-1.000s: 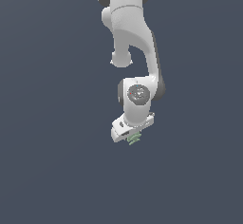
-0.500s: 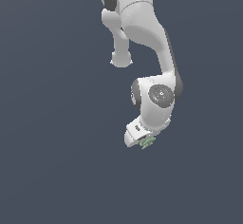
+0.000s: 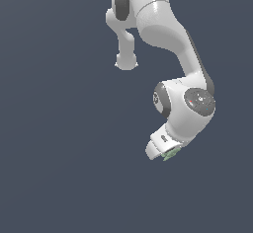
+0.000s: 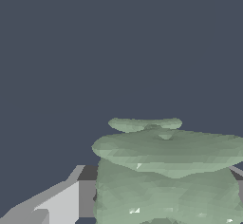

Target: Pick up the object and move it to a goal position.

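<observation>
Carry phase, judged from the object's place in the claw: the claw (image 3: 168, 153) of the Panda arm (image 3: 168, 34) is clenched on the pale green object (image 3: 171, 154), which sits at the claw's tip in the lower part of the exterior view, toward that view's right; no goal marker is visible in either view, so the distance left to travel cannot be told. To do this step well, the grip should hold constant and the wrist should turn smoothly, since the lump is small and irregular and, in my judgement, could twist or slip between the fingers under a sudden swing; release should wait until the claw has come to rest at the goal. The exterior view shows the arm's bent posture and the tilt of the claw, but only a green sliver of the load; the wrist view shows the object (image 4: 166, 171) large and close, with ridged, stepped layers and a grey finger (image 4: 57, 201) just beside it, yet nothing of the arm's pose.
</observation>
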### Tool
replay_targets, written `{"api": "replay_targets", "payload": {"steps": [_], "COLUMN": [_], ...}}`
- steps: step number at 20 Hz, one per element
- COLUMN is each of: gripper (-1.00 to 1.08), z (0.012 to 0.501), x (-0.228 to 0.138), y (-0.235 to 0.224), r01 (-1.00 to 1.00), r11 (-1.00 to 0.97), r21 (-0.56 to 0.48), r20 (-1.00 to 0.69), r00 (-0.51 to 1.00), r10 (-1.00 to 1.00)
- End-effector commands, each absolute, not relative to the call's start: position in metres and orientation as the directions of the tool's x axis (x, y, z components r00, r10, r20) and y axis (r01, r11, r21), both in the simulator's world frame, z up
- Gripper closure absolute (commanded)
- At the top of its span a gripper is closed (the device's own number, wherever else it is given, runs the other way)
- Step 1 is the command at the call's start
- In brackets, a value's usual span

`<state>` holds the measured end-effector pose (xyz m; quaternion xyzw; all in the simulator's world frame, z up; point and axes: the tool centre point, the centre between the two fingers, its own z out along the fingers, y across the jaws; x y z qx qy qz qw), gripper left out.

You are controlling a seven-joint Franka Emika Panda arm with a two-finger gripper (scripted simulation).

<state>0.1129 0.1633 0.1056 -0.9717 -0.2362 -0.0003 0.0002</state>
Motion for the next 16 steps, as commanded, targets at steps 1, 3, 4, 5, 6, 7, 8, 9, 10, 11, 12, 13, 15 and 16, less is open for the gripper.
{"api": "replay_targets", "payload": {"steps": [1,3,4,5,6,7,8,9,10,11,12,13,15,16], "gripper": [1.08,1.08,1.08,1.08,1.08,1.08,1.08,1.08,1.08,1.08,1.08,1.08,1.08,1.08], "z": [0.111,0.113,0.114,0.115,0.116,0.117,0.118,0.119,0.119,0.119,0.12,0.12,0.12,0.12], "x": [0.119,0.122,0.124,0.125,0.126,0.127,0.128,0.129,0.13,0.13,0.131,0.131,0.131,0.131], "y": [0.172,0.178,0.18,0.183,0.185,0.186,0.188,0.189,0.19,0.191,0.191,0.191,0.192,0.192], "r01": [0.458,0.458,0.458,0.459,0.459,0.459,0.459,0.459,0.459,0.459,0.459,0.459,0.459,0.459], "r11": [-0.889,-0.889,-0.889,-0.889,-0.889,-0.889,-0.889,-0.889,-0.889,-0.889,-0.889,-0.889,-0.889,-0.889], "r21": [0.0,0.0,0.0,0.0,0.0,0.0,0.0,0.0,0.0,0.0,0.0,0.0,0.0,0.0], "r20": [0.0,0.0,0.0,0.0,0.0,0.0,0.0,0.0,0.0,0.0,0.0,0.0,0.0,0.0], "r00": [0.889,0.889,0.889,0.889,0.889,0.889,0.889,0.889,0.889,0.889,0.889,0.889,0.889,0.889], "r10": [0.458,0.458,0.458,0.459,0.459,0.459,0.459,0.459,0.459,0.459,0.459,0.459,0.459,0.459]}}
